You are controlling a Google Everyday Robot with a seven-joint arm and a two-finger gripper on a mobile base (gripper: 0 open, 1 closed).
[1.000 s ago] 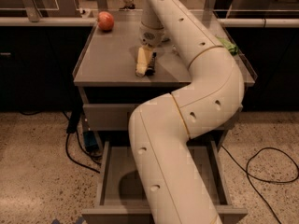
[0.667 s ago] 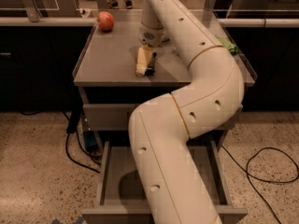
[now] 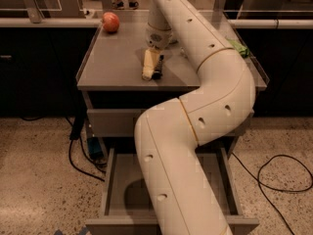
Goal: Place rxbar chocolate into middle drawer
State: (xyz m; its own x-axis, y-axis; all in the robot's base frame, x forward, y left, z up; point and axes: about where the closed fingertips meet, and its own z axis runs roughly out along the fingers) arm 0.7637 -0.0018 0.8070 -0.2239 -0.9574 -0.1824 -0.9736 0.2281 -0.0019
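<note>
The hand [image 3: 152, 66] points down onto the counter [image 3: 112, 67]; I cannot tell its grip. A dark strip, seemingly the rxbar chocolate [image 3: 158, 68], touches its 3 o'clock side. An apple [image 3: 110, 21] lies at 10 o'clock.

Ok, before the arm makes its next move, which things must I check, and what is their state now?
1. The gripper is down at the grey tabletop, near its front edge: ok.
2. Black-brown rxbar chocolate in the grip: cannot tell; only a dark narrow piece shows there.
3. Grey drawer under the closed drawer front stands open: ok.
4. Room inside the drawer: cannot tell; the white arm hides most.
5. Round red apple at the back left corner, apart from the gripper: ok.
</note>
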